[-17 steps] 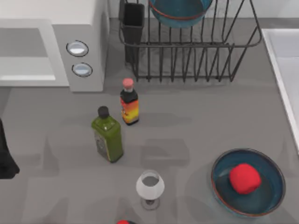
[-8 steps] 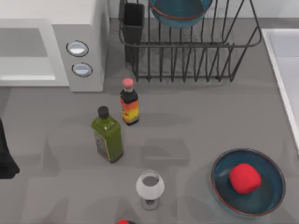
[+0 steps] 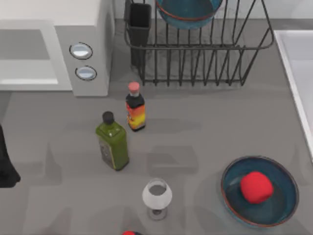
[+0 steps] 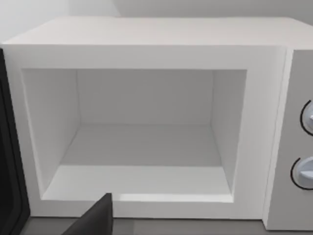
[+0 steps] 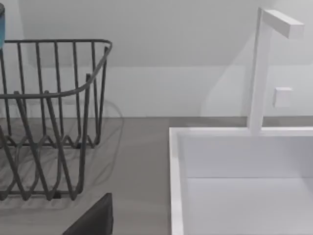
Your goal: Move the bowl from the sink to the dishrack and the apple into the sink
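From above, a bowl [image 3: 188,12] stands in the dishrack [image 3: 200,58]; the apple [image 3: 256,187] lies in a second bowl [image 3: 259,191] on the counter [image 3: 195,132], near the sink [image 3: 298,68] at the right edge. The left arm [image 3: 6,161] sits parked at the left edge. The left wrist view faces the open microwave [image 4: 146,122]. The right wrist view shows dishrack and sink side by side. Whether either gripper's fingers are apart or together cannot be told.

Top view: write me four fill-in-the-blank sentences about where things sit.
1. The apple lies inside a ____ on the table.
2. The other bowl sits in the ____.
3. The sink is at the table's ____ side.
4. The green bottle stands between the sauce bottle and the ____.

Missing words: bowl; dishrack; right; glass
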Controlling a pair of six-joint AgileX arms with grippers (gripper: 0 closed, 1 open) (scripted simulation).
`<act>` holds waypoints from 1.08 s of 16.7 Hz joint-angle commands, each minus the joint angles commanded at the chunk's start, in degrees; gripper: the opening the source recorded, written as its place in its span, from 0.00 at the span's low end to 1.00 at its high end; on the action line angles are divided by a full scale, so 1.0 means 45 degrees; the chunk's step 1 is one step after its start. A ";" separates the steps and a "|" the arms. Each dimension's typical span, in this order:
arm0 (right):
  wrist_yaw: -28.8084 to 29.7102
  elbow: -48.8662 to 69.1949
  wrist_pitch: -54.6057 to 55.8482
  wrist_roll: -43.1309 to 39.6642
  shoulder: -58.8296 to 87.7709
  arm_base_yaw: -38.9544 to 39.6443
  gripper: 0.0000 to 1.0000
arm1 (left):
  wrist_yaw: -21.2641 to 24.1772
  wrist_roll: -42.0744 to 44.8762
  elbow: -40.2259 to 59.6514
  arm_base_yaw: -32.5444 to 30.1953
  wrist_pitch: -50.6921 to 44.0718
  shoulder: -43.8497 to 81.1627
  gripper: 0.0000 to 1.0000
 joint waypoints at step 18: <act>-0.0006 1.2722 -1.1603 0.7045 1.8390 0.6894 1.00 | 0.0000 0.0000 0.0000 0.0000 0.0000 0.0000 1.00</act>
